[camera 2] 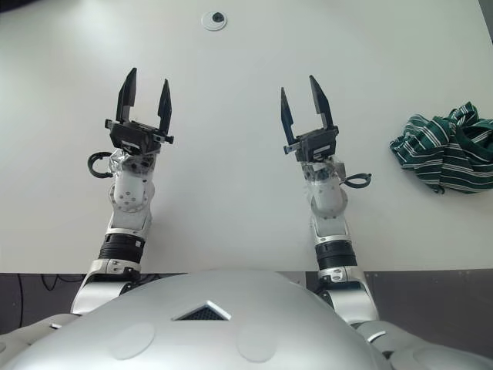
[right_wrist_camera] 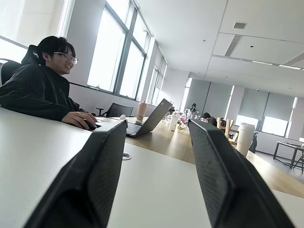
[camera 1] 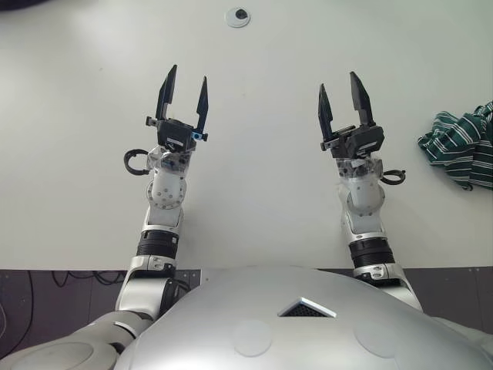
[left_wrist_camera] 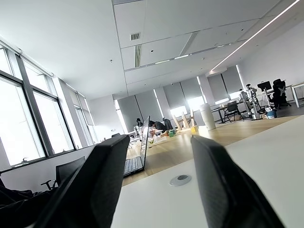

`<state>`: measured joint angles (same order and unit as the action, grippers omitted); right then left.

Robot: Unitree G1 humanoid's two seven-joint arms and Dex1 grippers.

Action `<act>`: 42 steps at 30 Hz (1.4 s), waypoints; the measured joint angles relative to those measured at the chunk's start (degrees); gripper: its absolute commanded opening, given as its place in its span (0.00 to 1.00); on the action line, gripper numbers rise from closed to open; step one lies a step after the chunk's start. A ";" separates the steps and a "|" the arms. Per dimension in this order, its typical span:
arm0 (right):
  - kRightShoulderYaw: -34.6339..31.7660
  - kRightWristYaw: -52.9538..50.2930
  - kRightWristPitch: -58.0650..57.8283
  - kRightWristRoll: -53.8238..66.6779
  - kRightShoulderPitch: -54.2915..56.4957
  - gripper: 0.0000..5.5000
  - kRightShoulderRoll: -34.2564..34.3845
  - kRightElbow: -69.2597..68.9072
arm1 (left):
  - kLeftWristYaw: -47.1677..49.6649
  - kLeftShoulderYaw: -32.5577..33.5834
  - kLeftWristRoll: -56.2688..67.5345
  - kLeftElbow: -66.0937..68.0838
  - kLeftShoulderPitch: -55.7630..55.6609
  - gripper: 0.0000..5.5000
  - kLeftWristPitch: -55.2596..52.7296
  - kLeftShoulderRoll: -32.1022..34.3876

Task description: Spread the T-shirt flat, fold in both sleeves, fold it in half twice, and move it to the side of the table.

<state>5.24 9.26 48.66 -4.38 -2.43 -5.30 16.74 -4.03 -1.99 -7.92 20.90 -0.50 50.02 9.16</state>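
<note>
The T-shirt [camera 1: 462, 144], dark green with thin white stripes, lies crumpled in a heap at the right side of the white table [camera 1: 254, 193]; it is also in the right eye view [camera 2: 444, 148]. My left gripper [camera 1: 186, 87] hovers over the table's left middle, open, with nothing between its fingers [left_wrist_camera: 90, 190]. My right gripper [camera 1: 341, 92] is held over the middle, well left of the T-shirt, open and holding nothing, its fingers [right_wrist_camera: 228, 180] pointing across the table.
A small round grommet [camera 1: 238, 16] is set in the table near its far edge. The table's near edge [camera 1: 246, 269] runs just in front of my body. Beyond the table the wrist views show an office with desks, laptops and chairs.
</note>
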 measured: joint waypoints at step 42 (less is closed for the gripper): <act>-31.00 -0.72 -29.30 -3.51 -10.17 0.43 -25.31 -23.20 | 1.01 -0.07 -1.08 -1.61 1.65 0.43 -0.98 -0.57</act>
<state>-25.76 8.54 19.35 -7.88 -12.60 -30.62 -6.46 -3.02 -2.06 -9.00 19.29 1.15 49.04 8.59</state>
